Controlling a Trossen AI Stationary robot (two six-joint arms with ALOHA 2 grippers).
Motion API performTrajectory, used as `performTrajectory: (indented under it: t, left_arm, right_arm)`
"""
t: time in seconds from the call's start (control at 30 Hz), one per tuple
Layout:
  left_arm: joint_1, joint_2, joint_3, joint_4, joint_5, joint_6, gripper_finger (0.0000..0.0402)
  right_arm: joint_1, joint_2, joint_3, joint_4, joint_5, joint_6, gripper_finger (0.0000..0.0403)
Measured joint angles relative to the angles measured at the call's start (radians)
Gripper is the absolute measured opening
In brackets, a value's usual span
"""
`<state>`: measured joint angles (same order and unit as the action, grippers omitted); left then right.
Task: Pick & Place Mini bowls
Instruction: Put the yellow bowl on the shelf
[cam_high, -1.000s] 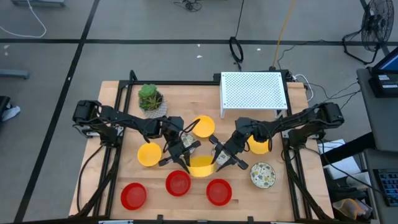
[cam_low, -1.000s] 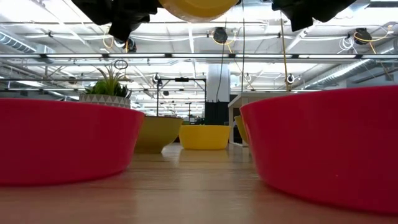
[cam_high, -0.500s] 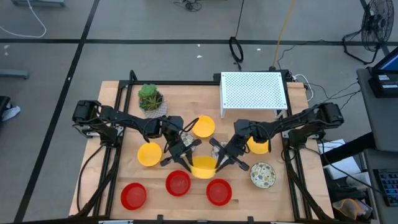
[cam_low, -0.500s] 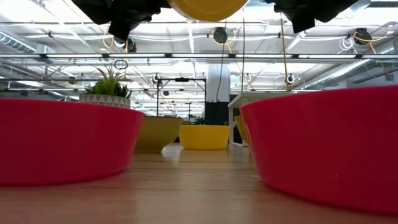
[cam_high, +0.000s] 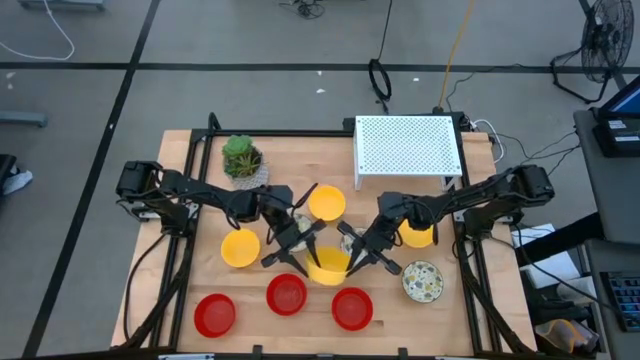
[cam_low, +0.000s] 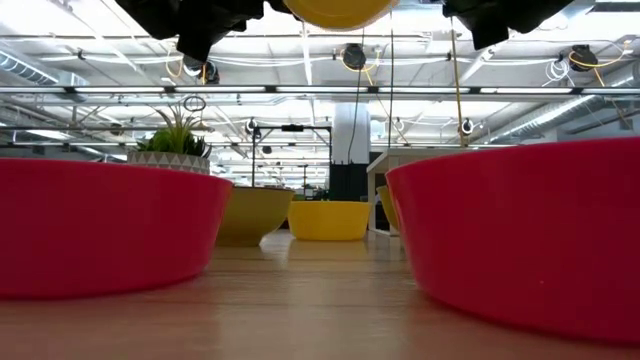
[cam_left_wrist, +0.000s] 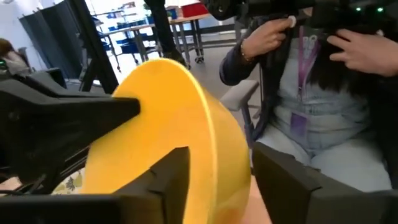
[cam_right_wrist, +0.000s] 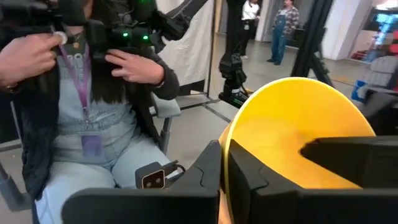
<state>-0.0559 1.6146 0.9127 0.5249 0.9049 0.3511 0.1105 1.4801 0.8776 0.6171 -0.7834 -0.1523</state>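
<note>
Since a second ago my right gripper (cam_high: 362, 255) has clamped the yellow bowl (cam_high: 328, 265) at its 3 o'clock rim, aloft mid-table; my left gripper (cam_high: 296, 248) is half open, straddling the 9 o'clock rim. I'd back left off squarely first.

The raised mini bowl (cam_high: 328, 264) sits between the left gripper (cam_high: 296, 243) and right gripper (cam_high: 357, 250), above the table (cam_high: 190, 175), just behind a front row of three bowls (cam_high: 286, 294)
</note>
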Motion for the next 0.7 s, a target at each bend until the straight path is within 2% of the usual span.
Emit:
performTrajectory:
  t: [0.2, 0.4, 0.53, 0.7]
  left_arm:
    - [-0.001, 0.001, 0.000, 0.050, -0.128, -0.084, 0.0231]
    - [0.009, 0.002, -0.003, 0.098, -0.348, -0.095, 0.0244]
    - [0.040, 0.002, -0.004, 0.124, -0.350, -0.124, 0.0244]
    - [0.059, 0.001, -0.002, 0.136, -0.361, -0.171, 0.0244]
  right_arm:
    - [-0.041, -0.054, 0.000, -0.079, -0.001, 0.091, 0.0000]
    - [-0.066, -0.115, 0.001, -0.240, -0.015, 0.166, 0.0001]
    - [-0.066, -0.145, 0.002, -0.347, 0.003, 0.168, 0.0001]
    - [-0.074, -0.209, 0.002, -0.478, 0.124, 0.155, 0.0001]
